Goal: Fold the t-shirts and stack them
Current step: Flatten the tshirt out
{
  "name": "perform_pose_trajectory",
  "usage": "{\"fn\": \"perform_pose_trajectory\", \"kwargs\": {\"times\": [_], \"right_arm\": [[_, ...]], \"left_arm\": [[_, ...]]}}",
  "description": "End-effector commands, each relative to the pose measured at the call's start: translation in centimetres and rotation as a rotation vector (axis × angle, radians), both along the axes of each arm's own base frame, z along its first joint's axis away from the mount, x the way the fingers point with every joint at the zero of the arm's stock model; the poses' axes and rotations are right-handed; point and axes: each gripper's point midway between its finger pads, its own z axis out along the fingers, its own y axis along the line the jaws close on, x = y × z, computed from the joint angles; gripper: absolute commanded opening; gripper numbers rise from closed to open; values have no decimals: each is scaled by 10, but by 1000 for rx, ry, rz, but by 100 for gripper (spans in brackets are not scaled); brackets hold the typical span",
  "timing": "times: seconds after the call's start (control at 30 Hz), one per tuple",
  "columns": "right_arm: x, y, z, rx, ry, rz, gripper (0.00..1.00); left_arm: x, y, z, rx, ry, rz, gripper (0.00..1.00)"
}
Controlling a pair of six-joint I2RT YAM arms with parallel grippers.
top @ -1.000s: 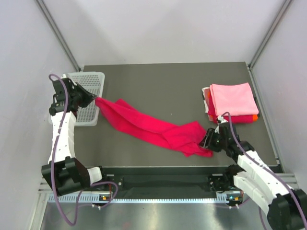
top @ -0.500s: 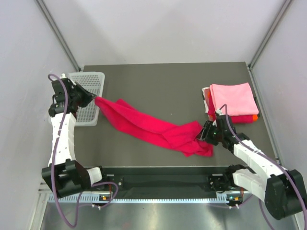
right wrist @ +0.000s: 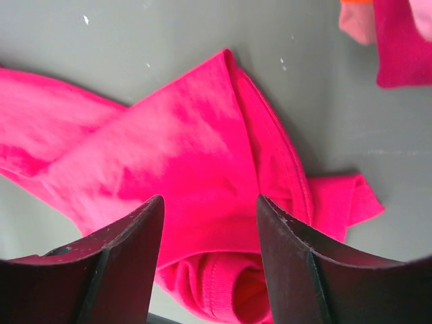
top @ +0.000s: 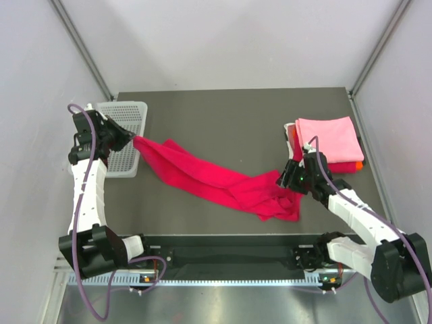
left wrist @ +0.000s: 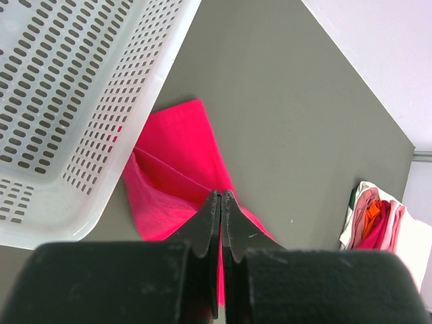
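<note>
Step in hand: the crimson t-shirt point(top: 216, 179) is being spread out for folding. It is lying twisted and bunched in a long diagonal band, so no fold is being made yet.
Where the shirt is: it is stretching across the table point(top: 229, 115) from the far left, beside the basket point(top: 125, 118), to the near right, where its end is lying crumpled.
Left gripper point(top: 131, 140): it is clenching the far-left end of the shirt just beside the basket's right edge. In the wrist view its fingers point(left wrist: 210, 216) are pressing together on the cloth.
Right gripper point(top: 287, 179): its jaws are standing apart over the shirt's bunched near-right end and are grasping nothing. The cloth is showing between the fingers point(right wrist: 135, 236) in the wrist view.
Next move, as a judgement: the right gripper is needing a clean edge or corner of that crumpled end to pinch, so that both arms can pull the shirt flat.
Count of shirts: 1 loose crimson one, plus a folded stack point(top: 325, 138) at the far right showing at least 4 colours: pink on top, red, orange and white below. Its exact number is not showing.
Count of the rest: 1 basket, 2 grippers.
</note>
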Motion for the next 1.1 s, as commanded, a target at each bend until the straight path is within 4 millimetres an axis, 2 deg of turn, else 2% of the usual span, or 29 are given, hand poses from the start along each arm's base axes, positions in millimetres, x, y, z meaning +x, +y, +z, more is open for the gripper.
{"fn": "perform_pose_trajectory", "kwargs": {"times": [0.0,0.13,0.3,0.5,0.53,0.6,0.63,0.67,0.73,0.77,0.8,0.83,0.9,0.97,1.07], "right_arm": [[13,0,14,-3,-35,1,57],[7,-5,6,-8,-14,-14,64],[-4,-6,-7,47,19,-15,61],[-6,10,-15,147,48,29,56],[-4,12,-15,157,49,30,54],[-1,15,-13,169,47,41,40],[4,15,-8,162,29,44,35],[5,10,-7,138,31,29,23],[14,5,7,107,-9,23,12],[17,2,13,85,-27,15,1],[16,0,16,71,-20,11,0],[23,0,29,63,-49,17,0],[25,-3,39,52,-54,18,0],[32,-2,61,61,-95,22,0],[32,1,83,82,-123,32,0]], "left_arm": [[4,1,21,28,-82,-10,0],[3,2,21,30,-81,-8,0],[2,2,20,30,-81,-8,0],[2,0,18,21,-79,-12,0],[2,0,19,20,-80,-13,0],[1,0,18,22,-80,-12,0],[1,0,19,22,-81,-10,0],[1,0,20,22,-83,-10,0],[1,0,23,23,-87,-10,0],[1,0,24,23,-88,-8,0],[1,0,25,23,-88,-8,0],[1,0,27,21,-90,-8,0],[1,0,29,19,-94,-10,0],[1,-1,33,19,-99,-9,0],[0,0,39,29,-107,-7,0]]}}
